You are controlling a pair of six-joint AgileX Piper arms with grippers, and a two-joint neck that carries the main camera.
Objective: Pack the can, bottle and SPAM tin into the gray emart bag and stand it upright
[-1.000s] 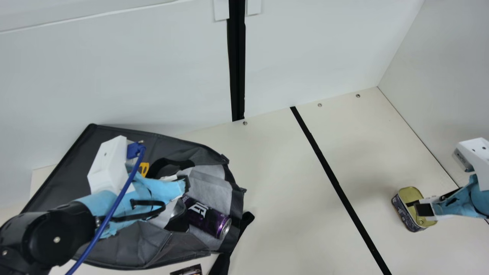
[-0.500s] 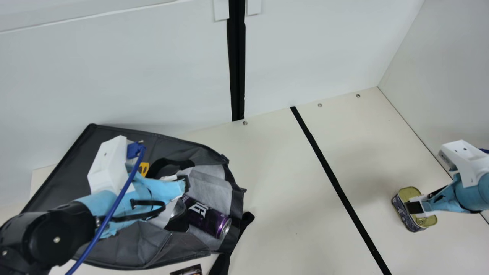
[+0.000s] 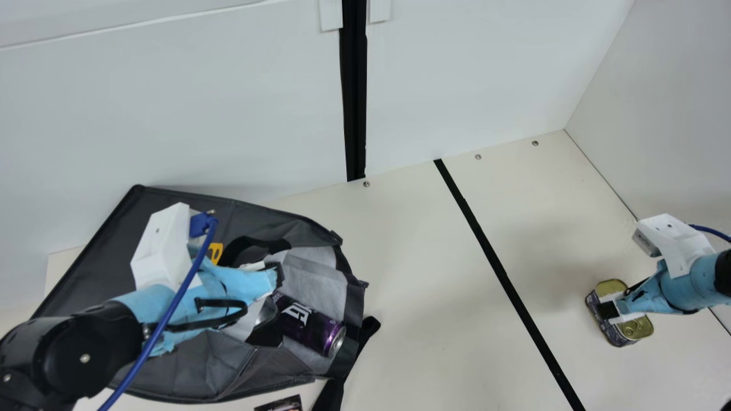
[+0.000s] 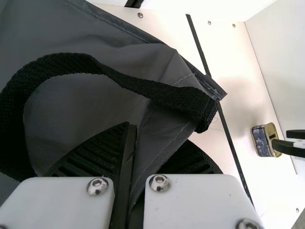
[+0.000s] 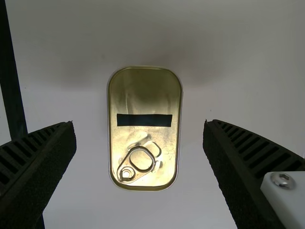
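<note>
The gray emart bag (image 3: 188,371) lies on its side at the main view's left, its mouth facing right. Its fabric (image 4: 162,119) runs between my left gripper's (image 3: 278,275) fingers; the left wrist view has this gripper (image 4: 136,157) closed on it. Just inside the mouth lies the purple can (image 3: 311,326), beside a dark, shiny rounded item (image 3: 264,315) partly hidden by the arm. My right gripper (image 3: 609,311) is over the SPAM tin (image 3: 635,329), which stands lid up. In the right wrist view this gripper (image 5: 139,129) is open, one finger on each side of the tin (image 5: 143,98).
A black strap (image 3: 365,331) trails from the bag's mouth onto the table. At the main view's bottom edge is a dark printed item (image 3: 282,404). A black tape line (image 3: 502,274) crosses the table between bag and tin. White walls (image 3: 171,114) rise behind and at right.
My right gripper has moved left in the main view, from the tin's right side to over its lid. The left arm, bag and tin have kept still.
</note>
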